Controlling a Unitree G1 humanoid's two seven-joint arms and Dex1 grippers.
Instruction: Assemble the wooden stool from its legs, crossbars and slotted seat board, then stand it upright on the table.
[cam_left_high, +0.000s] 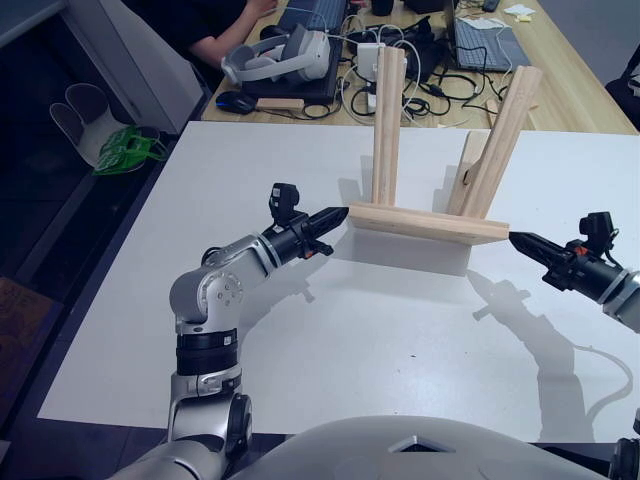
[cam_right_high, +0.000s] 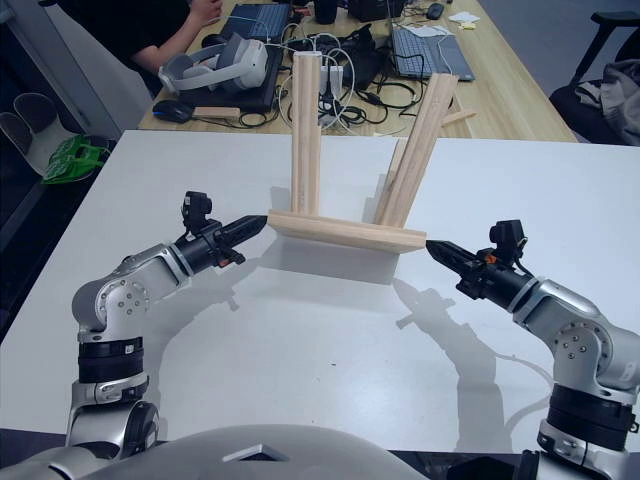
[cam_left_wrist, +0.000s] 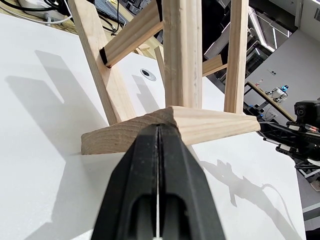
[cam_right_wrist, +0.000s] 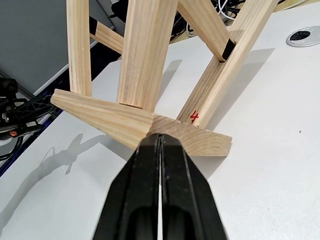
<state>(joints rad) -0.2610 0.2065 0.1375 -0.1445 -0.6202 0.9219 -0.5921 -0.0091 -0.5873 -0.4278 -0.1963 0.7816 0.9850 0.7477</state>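
Note:
The wooden stool stands upside down at the middle back of the white table (cam_left_high: 330, 340). Its seat board (cam_left_high: 428, 224) is lowest and its legs (cam_left_high: 388, 120) point up, joined by crossbars (cam_left_wrist: 131, 41). My left gripper (cam_left_high: 338, 214) is shut, its tip pressed against the board's left corner (cam_left_wrist: 172, 112). From the other side my right gripper (cam_left_high: 518, 238) is shut too, tip against the board's right corner (cam_right_wrist: 150, 120). The board tilts slightly and casts a shadow under it. I cannot tell whether it rests fully on the table.
Behind the table is a wooden desk (cam_left_high: 560, 70) crowded with a headset (cam_left_high: 285, 55), laptops, a mouse and cables. A round cable hole (cam_right_wrist: 300, 36) lies in the table beyond the stool. The table's near half is bare white surface.

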